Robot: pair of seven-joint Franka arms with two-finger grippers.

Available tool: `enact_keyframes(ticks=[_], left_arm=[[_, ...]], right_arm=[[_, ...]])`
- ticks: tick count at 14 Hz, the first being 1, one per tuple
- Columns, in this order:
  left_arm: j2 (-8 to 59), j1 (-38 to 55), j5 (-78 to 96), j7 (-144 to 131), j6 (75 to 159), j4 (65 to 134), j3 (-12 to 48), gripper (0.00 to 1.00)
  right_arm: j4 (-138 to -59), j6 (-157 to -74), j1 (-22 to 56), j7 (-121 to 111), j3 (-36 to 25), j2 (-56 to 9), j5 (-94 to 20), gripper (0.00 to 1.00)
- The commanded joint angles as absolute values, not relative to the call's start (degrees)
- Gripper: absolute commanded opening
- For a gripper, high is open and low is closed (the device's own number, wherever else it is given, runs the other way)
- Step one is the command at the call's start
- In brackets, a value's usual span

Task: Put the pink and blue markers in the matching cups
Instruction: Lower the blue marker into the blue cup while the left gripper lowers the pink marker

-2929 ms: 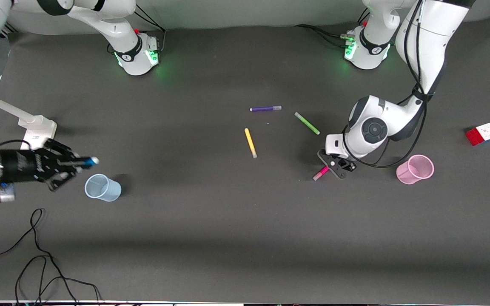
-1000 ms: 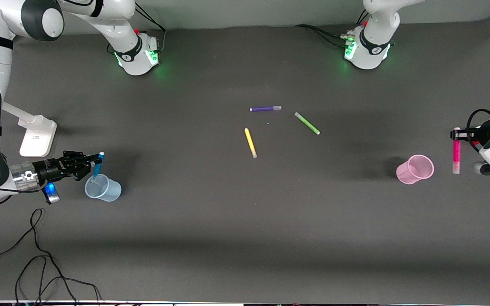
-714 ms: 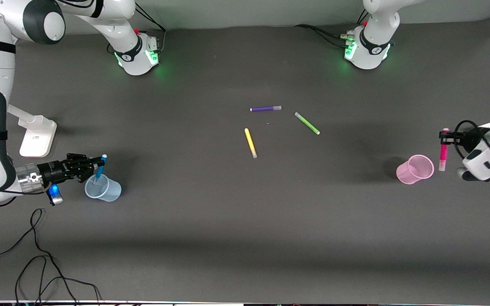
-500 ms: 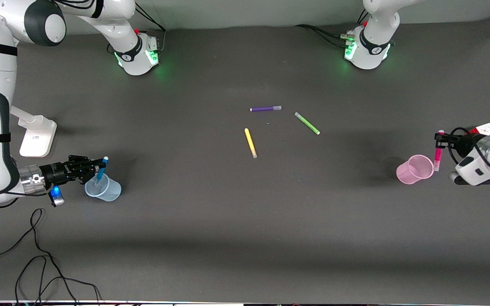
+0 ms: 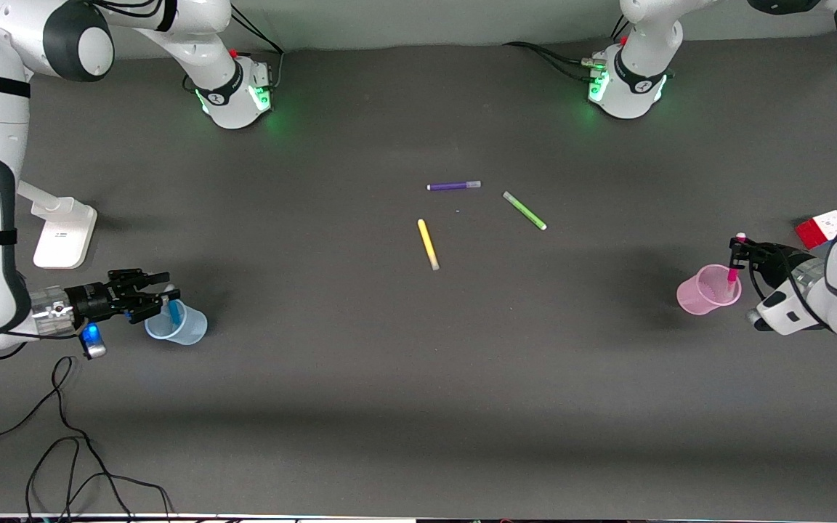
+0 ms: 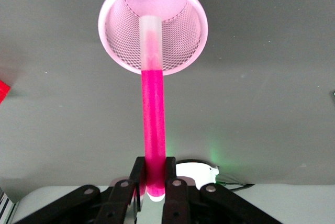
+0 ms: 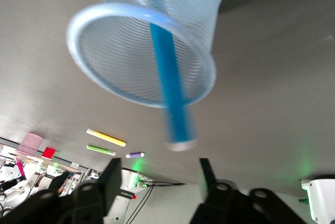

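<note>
The pale blue cup (image 5: 179, 325) stands at the right arm's end of the table with the blue marker (image 5: 174, 309) leaning in it; both show in the right wrist view, cup (image 7: 131, 51) and marker (image 7: 170, 82). My right gripper (image 5: 159, 288) is open beside the cup, clear of the marker. The pale pink cup (image 5: 705, 290) stands at the left arm's end. My left gripper (image 5: 737, 250) is shut on the pink marker (image 5: 733, 270), whose lower end is inside the cup. The left wrist view shows the marker (image 6: 154, 119) reaching into the cup (image 6: 178, 35).
A purple pen (image 5: 453, 186), a green pen (image 5: 524, 211) and a yellow pen (image 5: 428, 244) lie mid-table. A red and white cube (image 5: 819, 228) sits near the left arm's end. A white stand (image 5: 62, 232) and loose black cables (image 5: 62, 443) are at the right arm's end.
My right gripper has opened and the blue marker has dropped into the blue cup. My left gripper has carried the pink marker over the pink cup and lowered its end into it.
</note>
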State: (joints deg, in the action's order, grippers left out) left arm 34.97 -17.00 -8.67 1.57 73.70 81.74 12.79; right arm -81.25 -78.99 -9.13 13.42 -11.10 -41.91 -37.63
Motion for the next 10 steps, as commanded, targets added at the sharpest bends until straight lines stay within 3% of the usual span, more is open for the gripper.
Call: enact_keyframes(ticks=[1,5,9,10], left_arm=[[37.3,-16.2,-10.2,0.5,71.6,79.4,12.6,0.0],[39.5,-16.1,-10.6,-1.0,71.9,79.3,12.6,0.0],[40.4,-16.0,-10.6,-1.3,72.9,79.3,12.6,0.0],[40.7,-16.0,-10.9,-1.3,72.9,78.4,12.6,0.21]], right_arm=[[-78.2,-78.6,-8.7,15.7,-11.2,-41.2,-37.3,0.99],[-77.6,-77.5,-7.9,19.0,-11.2,-37.5,-36.3,1.0],[-77.3,-81.1,-3.2,18.3,-10.8,-28.3,-24.3,1.0],[-78.0,-83.1,-2.3,18.1,-10.8,-25.8,-22.3,1.0]])
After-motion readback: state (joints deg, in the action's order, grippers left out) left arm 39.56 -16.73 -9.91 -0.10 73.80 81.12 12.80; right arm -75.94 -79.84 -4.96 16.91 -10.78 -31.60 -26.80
